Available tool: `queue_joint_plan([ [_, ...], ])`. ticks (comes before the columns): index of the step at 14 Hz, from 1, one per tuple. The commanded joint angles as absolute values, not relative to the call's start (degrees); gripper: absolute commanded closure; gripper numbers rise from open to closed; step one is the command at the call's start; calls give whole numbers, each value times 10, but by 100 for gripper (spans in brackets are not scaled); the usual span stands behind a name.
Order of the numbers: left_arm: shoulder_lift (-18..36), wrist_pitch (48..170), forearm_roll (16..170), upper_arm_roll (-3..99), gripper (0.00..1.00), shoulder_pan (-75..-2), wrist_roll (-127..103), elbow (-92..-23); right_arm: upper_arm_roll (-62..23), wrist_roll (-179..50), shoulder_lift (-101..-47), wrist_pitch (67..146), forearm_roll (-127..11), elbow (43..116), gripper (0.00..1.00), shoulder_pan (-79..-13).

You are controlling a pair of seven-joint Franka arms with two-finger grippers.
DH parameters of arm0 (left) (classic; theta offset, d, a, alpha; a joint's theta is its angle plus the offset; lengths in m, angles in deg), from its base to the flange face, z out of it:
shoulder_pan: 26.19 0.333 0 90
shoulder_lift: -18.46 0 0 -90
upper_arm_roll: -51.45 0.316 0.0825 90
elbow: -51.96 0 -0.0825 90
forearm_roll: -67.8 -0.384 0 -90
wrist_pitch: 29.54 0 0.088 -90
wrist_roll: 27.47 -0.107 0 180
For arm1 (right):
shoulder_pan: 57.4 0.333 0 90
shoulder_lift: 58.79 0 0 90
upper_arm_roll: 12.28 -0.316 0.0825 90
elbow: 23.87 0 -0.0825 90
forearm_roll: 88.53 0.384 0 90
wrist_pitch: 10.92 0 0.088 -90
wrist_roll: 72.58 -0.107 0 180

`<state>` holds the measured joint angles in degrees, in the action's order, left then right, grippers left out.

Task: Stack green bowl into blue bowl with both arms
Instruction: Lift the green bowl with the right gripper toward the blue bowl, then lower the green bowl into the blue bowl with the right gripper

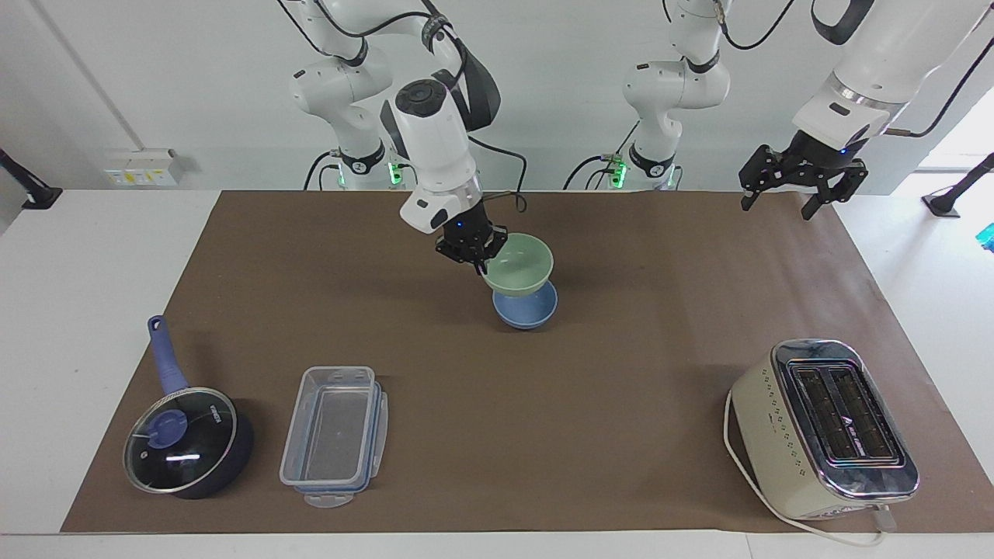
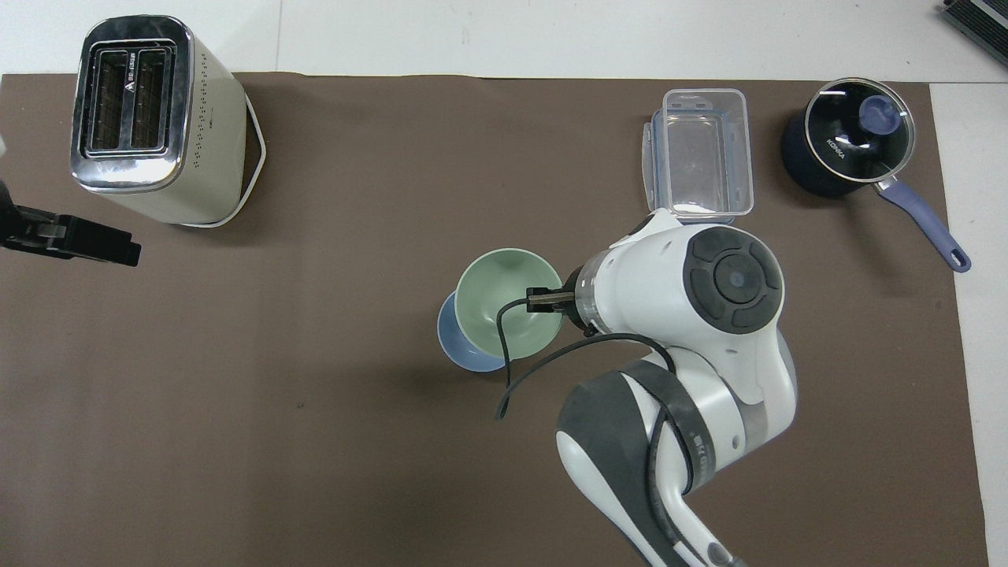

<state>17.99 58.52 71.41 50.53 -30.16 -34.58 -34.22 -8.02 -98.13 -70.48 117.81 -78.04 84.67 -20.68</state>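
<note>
My right gripper (image 1: 483, 265) (image 2: 542, 300) is shut on the rim of the green bowl (image 1: 522, 265) (image 2: 504, 303) and holds it in the air just over the blue bowl (image 1: 526, 310) (image 2: 461, 350), which sits on the brown mat at mid-table. The green bowl covers most of the blue bowl in the overhead view; in the facing view it hangs close above the blue rim, and I cannot tell whether they touch. My left gripper (image 1: 784, 196) (image 2: 94, 244) waits open in the air over the mat's edge at the left arm's end, holding nothing.
A cream toaster (image 1: 825, 427) (image 2: 150, 118) stands farther out toward the left arm's end. A clear plastic container (image 1: 334, 436) (image 2: 701, 161) and a dark lidded saucepan (image 1: 186, 439) (image 2: 846, 146) with a blue handle stand farther out toward the right arm's end.
</note>
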Motion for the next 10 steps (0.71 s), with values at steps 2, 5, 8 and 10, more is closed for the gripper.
queue_joint_plan([
  [2, 180, 576, 704, 500, 0, -295, -349, -334, -82, -968, -696, 1184, -776, 878, 100, -211],
  [5, 180, 577, 704, 500, 0, -295, -349, -335, -82, -963, -697, 1225, -776, 907, 100, -209],
  [8, 180, 577, 704, 500, 0, -294, -349, -335, -82, -956, -697, 1225, -776, 916, 100, -209],
  [10, 180, 577, 704, 500, 0, -294, -349, -335, -82, -955, -698, 1227, -776, 921, 100, -208],
])
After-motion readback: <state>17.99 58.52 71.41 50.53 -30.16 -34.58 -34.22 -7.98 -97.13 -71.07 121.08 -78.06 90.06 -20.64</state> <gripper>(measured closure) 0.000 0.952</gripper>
